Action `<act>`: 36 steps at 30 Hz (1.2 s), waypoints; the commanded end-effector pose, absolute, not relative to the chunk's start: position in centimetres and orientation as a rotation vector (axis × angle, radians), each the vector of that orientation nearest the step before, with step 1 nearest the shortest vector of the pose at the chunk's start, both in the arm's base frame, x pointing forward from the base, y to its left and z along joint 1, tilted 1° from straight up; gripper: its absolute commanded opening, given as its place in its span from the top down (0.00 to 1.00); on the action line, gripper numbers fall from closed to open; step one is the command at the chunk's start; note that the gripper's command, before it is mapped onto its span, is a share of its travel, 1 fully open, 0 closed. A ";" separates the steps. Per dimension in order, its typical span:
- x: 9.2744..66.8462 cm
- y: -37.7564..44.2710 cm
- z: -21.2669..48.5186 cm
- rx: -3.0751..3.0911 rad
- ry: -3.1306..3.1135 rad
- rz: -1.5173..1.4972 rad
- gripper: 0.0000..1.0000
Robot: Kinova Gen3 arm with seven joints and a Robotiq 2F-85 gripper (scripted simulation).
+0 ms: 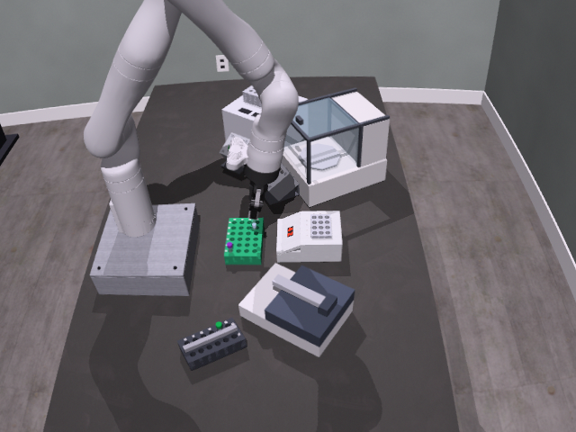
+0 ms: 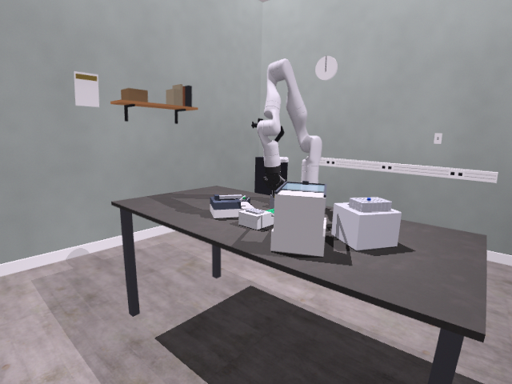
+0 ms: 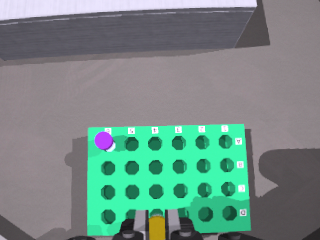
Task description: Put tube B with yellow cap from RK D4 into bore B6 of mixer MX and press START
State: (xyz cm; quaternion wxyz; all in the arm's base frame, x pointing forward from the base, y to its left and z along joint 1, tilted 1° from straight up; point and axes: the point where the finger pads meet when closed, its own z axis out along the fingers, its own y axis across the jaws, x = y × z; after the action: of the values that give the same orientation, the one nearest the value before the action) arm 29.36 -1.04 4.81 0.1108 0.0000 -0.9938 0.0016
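Pincer (image 3: 157, 226) clamped on yellow-capped tube B (image 3: 157, 227), apparently just above green rack RK (image 3: 165, 172) far edge (row D), dry block (image 1: 309, 235) close beside.

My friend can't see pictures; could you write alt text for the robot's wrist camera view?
Gripper shut on a yellow-capped tube over the near row of a green tube rack. A purple-capped tube stands in the far left corner hole.
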 end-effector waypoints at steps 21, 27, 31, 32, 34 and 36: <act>27.5 1.3 6.3 0.175 -2.915 0.022 0.90; 27.1 2.7 7.6 0.350 -2.900 0.039 0.90; 26.9 3.6 8.6 0.466 -2.885 0.051 0.90; 26.9 3.9 8.8 0.495 -2.881 0.054 0.90; 26.8 4.3 9.3 0.553 -2.871 0.059 0.90; 26.7 4.6 9.5 0.582 -2.865 0.062 0.90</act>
State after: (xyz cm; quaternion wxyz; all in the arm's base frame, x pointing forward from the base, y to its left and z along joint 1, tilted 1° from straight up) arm 26.71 4.44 9.31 0.1088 0.1921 -0.9751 0.0207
